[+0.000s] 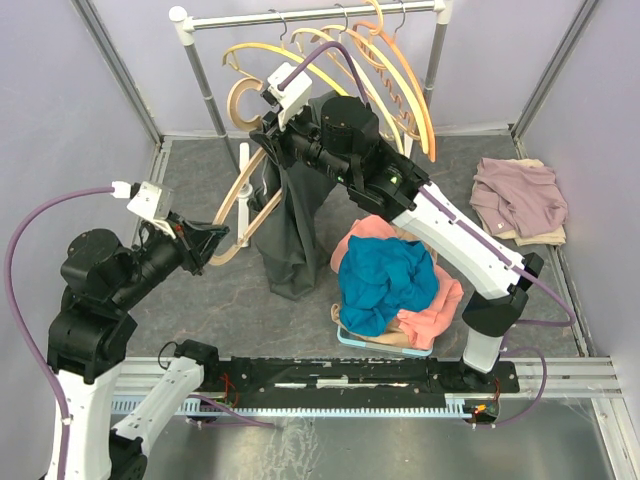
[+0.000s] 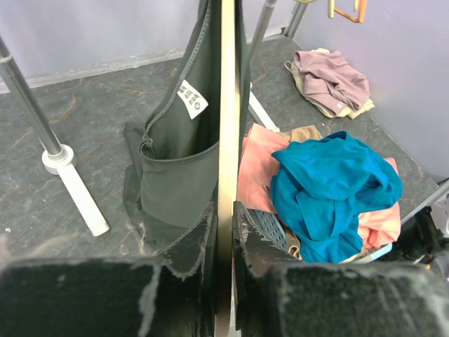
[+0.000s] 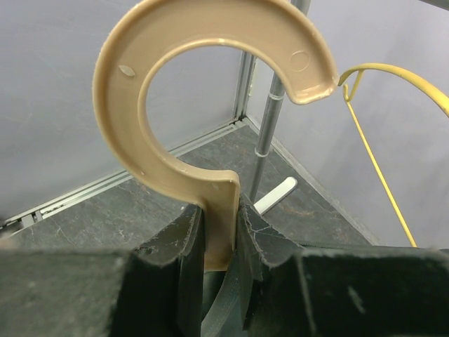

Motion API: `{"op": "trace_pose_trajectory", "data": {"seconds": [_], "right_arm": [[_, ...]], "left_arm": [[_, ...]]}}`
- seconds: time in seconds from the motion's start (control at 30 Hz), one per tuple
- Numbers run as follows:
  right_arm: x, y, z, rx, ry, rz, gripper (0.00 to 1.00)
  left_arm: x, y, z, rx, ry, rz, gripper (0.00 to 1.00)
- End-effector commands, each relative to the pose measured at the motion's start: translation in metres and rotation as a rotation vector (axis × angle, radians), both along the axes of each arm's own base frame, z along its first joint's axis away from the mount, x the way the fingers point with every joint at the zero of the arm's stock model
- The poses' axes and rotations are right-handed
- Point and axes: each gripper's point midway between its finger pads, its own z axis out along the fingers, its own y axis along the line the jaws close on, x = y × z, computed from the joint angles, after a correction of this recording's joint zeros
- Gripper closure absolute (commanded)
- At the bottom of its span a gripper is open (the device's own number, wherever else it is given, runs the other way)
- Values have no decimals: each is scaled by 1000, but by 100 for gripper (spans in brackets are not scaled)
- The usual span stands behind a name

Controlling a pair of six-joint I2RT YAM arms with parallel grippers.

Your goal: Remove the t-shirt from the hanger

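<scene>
A beige plastic hanger (image 1: 237, 193) is held off the rack, with a dark grey t-shirt (image 1: 295, 220) draped from it down to the floor. My right gripper (image 1: 272, 125) is shut on the stem just below the hanger's round hook (image 3: 116, 105); in the right wrist view the gripper (image 3: 221, 217) pinches that stem from both sides. My left gripper (image 1: 218, 243) is shut on the lower end of the hanger's arm. In the left wrist view the gripper (image 2: 225, 228) clamps the hanger (image 2: 226, 105) edge-on, with the t-shirt (image 2: 175, 175) hanging just left of it.
A white clothes rack (image 1: 300, 17) at the back carries several yellow and orange hangers (image 1: 415, 90). Its foot (image 2: 81, 200) lies on the floor. A pile of blue and pink clothes (image 1: 385, 275) sits right of the t-shirt. A mauve garment (image 1: 520, 195) lies at the back right.
</scene>
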Motion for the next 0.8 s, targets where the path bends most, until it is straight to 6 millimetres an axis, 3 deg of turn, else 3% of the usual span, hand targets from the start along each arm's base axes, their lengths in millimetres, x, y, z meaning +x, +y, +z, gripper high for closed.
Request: {"op": "trace_pose_trajectory", "data": {"seconds": [0.0,0.07,0.2,0.77], "right_arm": [[-22,-11,52,110,-78,53,99],[-20,-12,51,106,-74,42,98],[-17,-14,51,107,-67,21,95],[-14,-14,54,137,-37,3,54]], "left_arm": [[4,1,17,34,-71,-5,91],[5,2,18,33,-69,1,97],[3,7,24,23,-80,31,97],[-17,32,44,14,-147,141,97]]}}
